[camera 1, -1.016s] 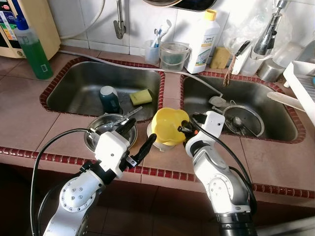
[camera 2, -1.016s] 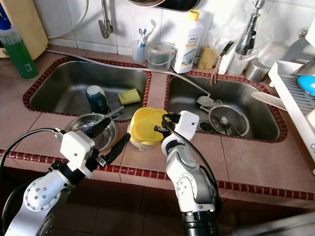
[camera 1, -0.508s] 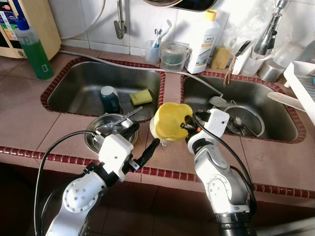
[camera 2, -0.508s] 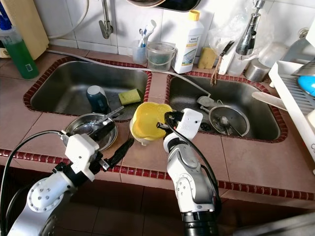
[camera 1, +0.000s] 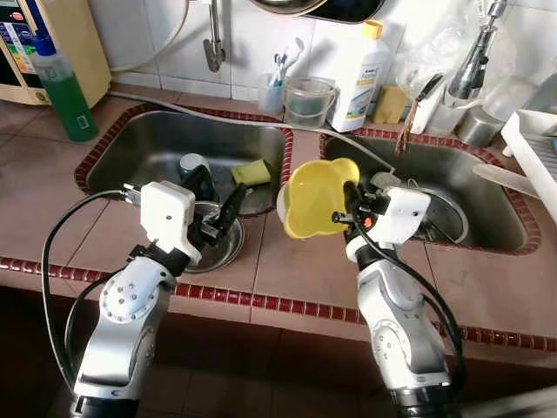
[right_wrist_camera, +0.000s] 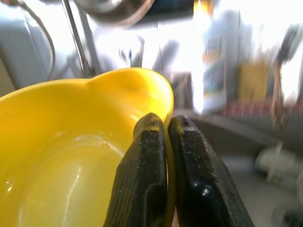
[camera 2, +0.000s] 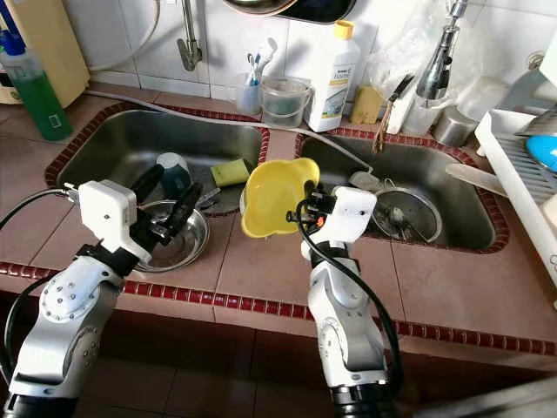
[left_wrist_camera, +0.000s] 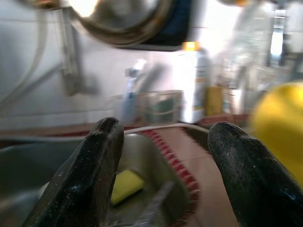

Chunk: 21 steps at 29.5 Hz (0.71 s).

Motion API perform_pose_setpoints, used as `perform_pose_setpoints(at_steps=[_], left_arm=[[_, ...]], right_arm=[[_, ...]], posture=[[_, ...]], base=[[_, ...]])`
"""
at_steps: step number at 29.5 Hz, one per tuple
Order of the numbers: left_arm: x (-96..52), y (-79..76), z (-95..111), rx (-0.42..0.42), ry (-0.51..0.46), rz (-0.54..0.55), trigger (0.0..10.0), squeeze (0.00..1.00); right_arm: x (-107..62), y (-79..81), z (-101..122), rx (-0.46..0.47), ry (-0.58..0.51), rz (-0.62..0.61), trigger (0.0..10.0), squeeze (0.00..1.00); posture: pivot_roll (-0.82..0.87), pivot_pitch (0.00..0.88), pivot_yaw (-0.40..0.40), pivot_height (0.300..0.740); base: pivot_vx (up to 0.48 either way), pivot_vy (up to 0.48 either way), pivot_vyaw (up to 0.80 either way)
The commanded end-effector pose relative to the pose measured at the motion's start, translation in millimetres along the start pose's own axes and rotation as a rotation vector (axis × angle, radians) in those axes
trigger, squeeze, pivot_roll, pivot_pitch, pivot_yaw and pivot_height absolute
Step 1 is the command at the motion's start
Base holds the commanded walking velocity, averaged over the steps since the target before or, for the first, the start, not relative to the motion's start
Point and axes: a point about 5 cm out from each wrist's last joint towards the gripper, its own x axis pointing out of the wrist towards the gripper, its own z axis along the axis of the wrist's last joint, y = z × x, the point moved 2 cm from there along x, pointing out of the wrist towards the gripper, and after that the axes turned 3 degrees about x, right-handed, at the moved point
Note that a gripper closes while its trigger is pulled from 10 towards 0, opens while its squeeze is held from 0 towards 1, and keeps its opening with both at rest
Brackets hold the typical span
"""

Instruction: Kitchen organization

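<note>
My right gripper (right_wrist_camera: pixel 165 124) is shut on the rim of a yellow bowl (camera 1: pixel 315 198). The bowl hangs tilted on its side above the tiled divider between the two sinks, and a white edge shows behind it. My left gripper (camera 2: pixel 178 187) is open with nothing between its fingers (left_wrist_camera: pixel 94 165). It hovers over a steel bowl (camera 1: pixel 213 246) on the front counter, pointing toward the left sink (camera 1: pixel 130 161). A dark blue cup (camera 2: pixel 174 165) and a yellow sponge (camera 1: pixel 252 171) lie in that sink.
A green soap bottle (camera 1: pixel 61 87) stands at the back left. A white detergent bottle (camera 1: pixel 361 65) and a clear tub (camera 1: pixel 306 97) line the back wall. The right sink (camera 1: pixel 487 222) holds a strainer (camera 1: pixel 432 212). A white dish rack (camera 1: pixel 533 148) sits at the right.
My right gripper has lifted the yellow bowl off the counter and tipped it on its side. My left arm has swung up and left, over the steel bowl.
</note>
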Motion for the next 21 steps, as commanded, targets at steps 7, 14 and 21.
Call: perform_pose_setpoints(at_steps=[7,14,21], left_arm=[[4.5,14.0,-17,-0.031,0.083,0.134,10.0,0.00],[10.3,16.3,-18,-0.039,0.095,0.138,10.0,0.00],[13.8,17.4,-17,-0.046,0.090,0.132,10.0,0.00]], right_arm=[[0.9,-2.8,17,-0.145,-0.120,0.057,10.0,0.00],[0.7,-2.2,18,-0.191,-0.154,0.091,10.0,0.00],[1.0,1.8,17,-0.202,-0.164,0.111,10.0,0.00]], posture=[[-0.15,0.000,-0.057,0.740],[-0.15,0.000,-0.057,0.740],[-0.16,0.000,-0.058,0.740]], base=[[0.000,0.000,0.00],[0.000,0.000,0.00],[0.000,0.000,0.00]])
